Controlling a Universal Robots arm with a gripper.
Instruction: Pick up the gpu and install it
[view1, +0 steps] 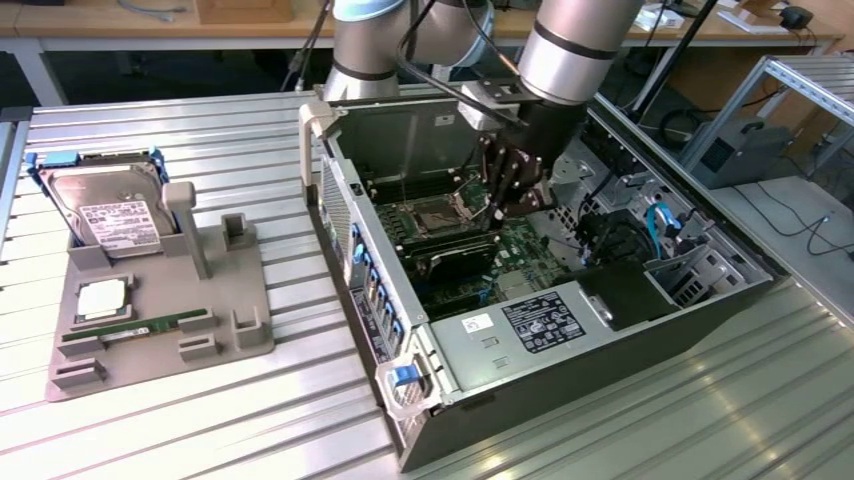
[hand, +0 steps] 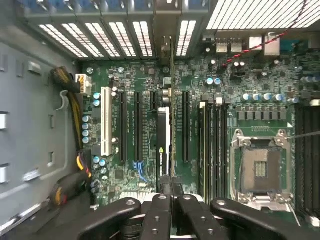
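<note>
You have the arm (view1: 567, 45) reaching down into the open computer case (view1: 534, 290), which lies on its side on the slatted metal table (view1: 240, 420). The gripper (view1: 514, 200) sits low over the green motherboard (view1: 461, 250), just beside the CPU socket (view1: 434, 215). Its fingers are closed on nothing; the dark flat piece standing edge-on in the slot below is the gpu. Well apart, toward the exterior view's left, a grey holder tray (view1: 160, 340) carries a silver hard drive (view1: 114, 215) with a white label, a narrow green memory stick (view1: 154, 328) and a square chip (view1: 104, 300).
</note>
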